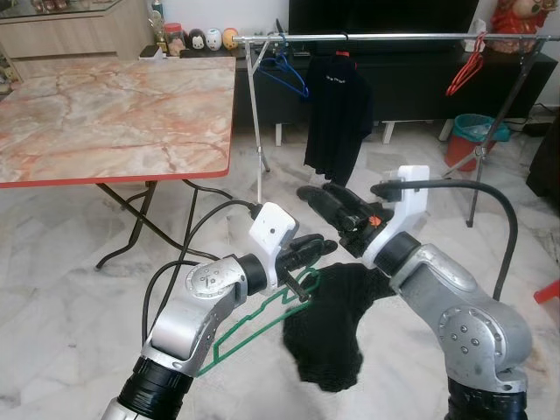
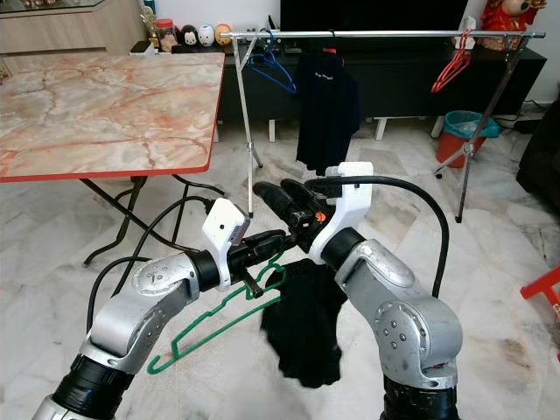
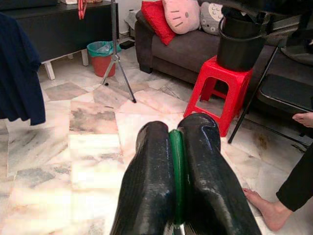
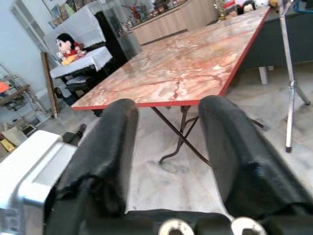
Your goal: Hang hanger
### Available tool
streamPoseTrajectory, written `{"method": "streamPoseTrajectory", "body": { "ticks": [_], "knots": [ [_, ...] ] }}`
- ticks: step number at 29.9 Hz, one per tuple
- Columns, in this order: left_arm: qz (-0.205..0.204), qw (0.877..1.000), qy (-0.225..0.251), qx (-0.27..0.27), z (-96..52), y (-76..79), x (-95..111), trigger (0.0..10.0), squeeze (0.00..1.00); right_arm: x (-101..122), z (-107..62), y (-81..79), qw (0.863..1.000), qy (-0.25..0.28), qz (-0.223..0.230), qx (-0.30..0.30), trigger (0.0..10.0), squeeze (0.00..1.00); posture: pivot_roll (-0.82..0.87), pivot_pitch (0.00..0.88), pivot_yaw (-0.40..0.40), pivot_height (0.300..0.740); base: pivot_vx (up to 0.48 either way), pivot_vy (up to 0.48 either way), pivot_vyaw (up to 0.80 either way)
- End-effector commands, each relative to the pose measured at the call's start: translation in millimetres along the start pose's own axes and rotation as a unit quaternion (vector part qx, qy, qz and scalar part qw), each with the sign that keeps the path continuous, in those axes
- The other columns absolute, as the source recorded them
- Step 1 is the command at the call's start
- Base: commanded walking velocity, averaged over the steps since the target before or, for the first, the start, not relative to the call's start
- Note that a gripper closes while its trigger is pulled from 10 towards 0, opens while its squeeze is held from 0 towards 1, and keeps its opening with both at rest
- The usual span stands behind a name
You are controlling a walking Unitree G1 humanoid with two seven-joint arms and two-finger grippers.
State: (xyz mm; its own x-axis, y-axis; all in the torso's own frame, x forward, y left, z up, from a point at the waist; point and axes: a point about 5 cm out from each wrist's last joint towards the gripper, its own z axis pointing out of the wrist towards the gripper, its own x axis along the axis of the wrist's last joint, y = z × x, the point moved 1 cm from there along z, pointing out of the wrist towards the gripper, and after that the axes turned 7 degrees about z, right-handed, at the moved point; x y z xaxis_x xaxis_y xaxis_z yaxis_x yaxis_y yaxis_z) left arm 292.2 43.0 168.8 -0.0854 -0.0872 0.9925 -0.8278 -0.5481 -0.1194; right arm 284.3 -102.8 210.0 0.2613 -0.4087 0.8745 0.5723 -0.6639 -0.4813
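Ahead, rail (image 1: 394,38) with black shirt (image 1: 336,109), table (image 1: 114,114) leftward. Left gripper (image 1: 317,251) pinching green hanger (image 1: 254,324); right gripper (image 1: 317,194) spread.

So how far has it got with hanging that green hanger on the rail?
Done: the left claw is shut on the green wire hanger, which is empty. In hand: the hanger is held low, well short of the silver metal clothes rail; the right claw is open. Left: lifting the hanger to the rail, hooking it on and letting go.
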Motion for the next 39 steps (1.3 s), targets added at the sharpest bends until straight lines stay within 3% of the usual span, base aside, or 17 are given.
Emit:
{"method": "streamPoseTrajectory", "body": {
  "ticks": [1, 3, 4, 6, 7, 11, 12, 15, 17, 18, 19, 20, 21, 28, 33, 39],
  "knots": [
    [0.008, 1.000, 0.026, 0.002, 1.0, -1.8, 11, 10.0, 0.00, 10, -0.6, -8.9, 0.999, 0.026, -0.013, 0.024, 10.0, 1.00, 0.05, 0.000, 0.014, 0.740, 0.000, 0.000, 0.00],
    [0.008, 1.000, 0.027, 0.003, 1.2, -2.5, 12, 10.0, 0.00, 14, -1.7, -9.6, 0.999, 0.034, -0.027, 0.029, 10.0, 1.00, 0.05, 0.000, 0.013, 0.740, 0.000, 0.000, 0.00],
    [0.006, 1.000, 0.029, 0.004, 1.2, -3.5, 12, 10.0, 0.00, 21, -5.2, -6.5, 0.998, 0.041, -0.046, 0.028, 10.0, 0.00, 0.04, 0.000, 0.012, 0.740, 0.000, 0.000, 0.00],
    [0.005, 0.999, 0.032, 0.004, 1.1, -3.7, 13, 10.0, 0.00, 24, -8.2, -1.7, 0.997, 0.039, -0.057, 0.021, 10.0, 0.00, 0.04, 0.000, 0.011, 0.740, 0.000, 0.000, 0.00],
    [-0.002, 0.999, 0.037, -0.001, 0.5, -3.1, 14, 10.0, 0.00, 27, -16.0, 15.5, 0.995, 0.015, -0.103, -0.013, 10.0, 0.00, 0.03, 0.000, 0.009, 0.740, 0.000, 0.000, 0.00],
    [0.000, 0.999, 0.038, -0.018, -2.8, -2.6, 16, 10.0, 0.00, 31, -33.6, 38.2, 0.983, -0.036, -0.179, -0.028, 10.0, 0.00, 0.03, 0.000, 0.008, 0.740, 0.000, 0.000, 0.00],
    [0.005, 0.999, 0.033, -0.027, -6.3, -3.7, 16, 10.0, 0.00, 32, -44.2, 46.6, 0.973, -0.069, -0.220, -0.018, 10.0, 0.00, 0.03, 0.000, 0.008, 0.740, 0.000, 0.000, 0.00],
    [0.010, 0.999, 0.028, -0.034, -11.6, -7.5, 15, 10.0, 0.00, 32, -58.3, 53.1, 0.962, -0.115, -0.246, 0.022, 10.0, 0.00, 0.02, 0.000, 0.009, 0.740, 0.000, 0.000, 0.00],
    [0.015, 0.999, 0.019, -0.041, -18.9, -12.1, 14, 10.0, 0.00, 28, -76.4, 58.9, 0.944, -0.182, -0.266, 0.072, 10.0, 0.00, 0.02, 0.000, 0.008, 0.740, 0.000, 0.000, 0.00],
    [0.015, 0.999, 0.019, -0.041, -18.9, -12.1, 14, 10.0, 0.00, 28, -76.4, 58.9, 0.944, -0.182, -0.266, 0.072, 10.0, 0.00, 0.02, 0.000, 0.008, 0.740, 0.000, 0.000, 0.00],
    [0.013, 0.998, 0.013, -0.052, -25.4, -14.1, 13, 10.0, 0.00, 26, -86.6, 60.4, 0.931, -0.217, -0.273, 0.108, 10.0, 0.00, 0.02, 0.000, 0.008, 0.740, 0.000, 0.000, 0.00],
    [0.013, 0.998, 0.013, -0.052, -25.4, -14.1, 13, 10.0, 0.00, 26, -86.6, 60.4, 0.931, -0.217, -0.273, 0.108, 10.0, 0.00, 0.02, 0.000, 0.008, 0.740, 0.000, 0.000, 0.00],
    [0.006, 0.997, 0.011, -0.076, -30.9, -12.0, 15, 10.0, 0.00, 24, -91.4, 66.9, 0.922, -0.248, -0.277, 0.112, 10.0, 0.00, 0.02, 0.000, 0.008, 0.740, 0.000, 0.000, 0.00],
    [-0.022, 0.982, -0.009, -0.188, -51.9, 8.1, 14, 10.0, 0.00, 16, -89.1, 82.6, 0.898, -0.299, -0.290, 0.139, 10.0, 0.00, 0.03, 0.000, 0.005, 0.740, 0.000, 0.000, 0.00],
    [-0.034, 0.978, -0.006, -0.207, -58.3, 11.8, 17, 10.0, 0.00, 12, -89.0, 85.8, 0.896, -0.307, -0.283, 0.154, 10.0, 0.00, 0.04, 0.000, 0.005, 0.740, 0.000, 0.000, 0.00],
    [-0.035, 0.977, -0.009, -0.209, -60.0, 10.4, 19, 10.0, 0.00, -4, -96.3, 79.1, 0.883, -0.338, -0.245, 0.213, 10.0, 0.00, 0.04, 0.000, 0.006, 0.740, 0.000, 0.000, 0.00]
  ]
}}
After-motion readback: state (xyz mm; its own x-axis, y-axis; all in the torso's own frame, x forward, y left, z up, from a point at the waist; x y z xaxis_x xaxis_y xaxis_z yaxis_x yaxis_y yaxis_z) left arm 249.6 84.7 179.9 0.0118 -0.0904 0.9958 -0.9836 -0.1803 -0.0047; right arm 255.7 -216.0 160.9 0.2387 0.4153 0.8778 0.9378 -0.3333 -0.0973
